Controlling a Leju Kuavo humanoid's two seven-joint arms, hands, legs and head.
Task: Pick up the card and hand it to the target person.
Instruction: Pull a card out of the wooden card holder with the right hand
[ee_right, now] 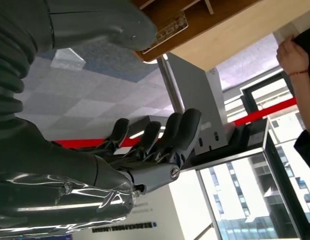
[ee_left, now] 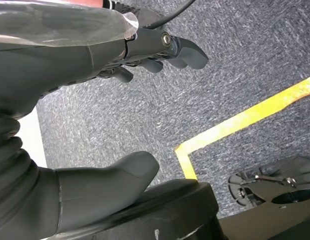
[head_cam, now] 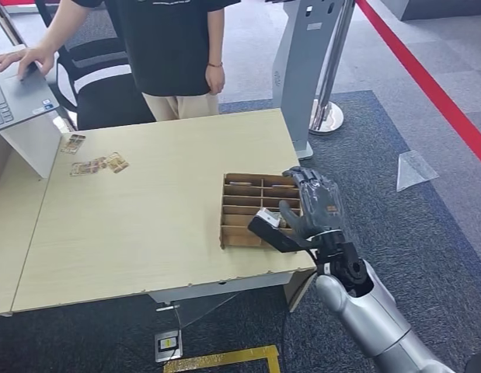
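A slotted cardboard box point(head_cam: 243, 208) stands near the table's front right corner. My right hand point(head_cam: 312, 211) hovers at its right side with its fingers point(ee_right: 172, 132) spread well apart from the thumb point(ee_right: 107, 22). A small card point(head_cam: 268, 218) point(ee_right: 166, 29) lies in the box at the thumb's tip; no finger pinches it. The person point(head_cam: 176, 47) stands behind the table, one hand point(head_cam: 214, 78) hanging at the side and the other on a laptop. My left hand point(ee_left: 119, 115) hangs over the carpet, fingers and thumb apart, holding nothing.
Loose cards point(head_cam: 100, 165) lie at the table's point(head_cam: 155, 225) far left. A laptop point(head_cam: 15, 97) sits on a stand at the left, with an office chair point(head_cam: 102, 85) behind. A grey kiosk point(head_cam: 305, 62) stands beyond the far right corner. Yellow tape point(ee_left: 240, 120) marks the floor.
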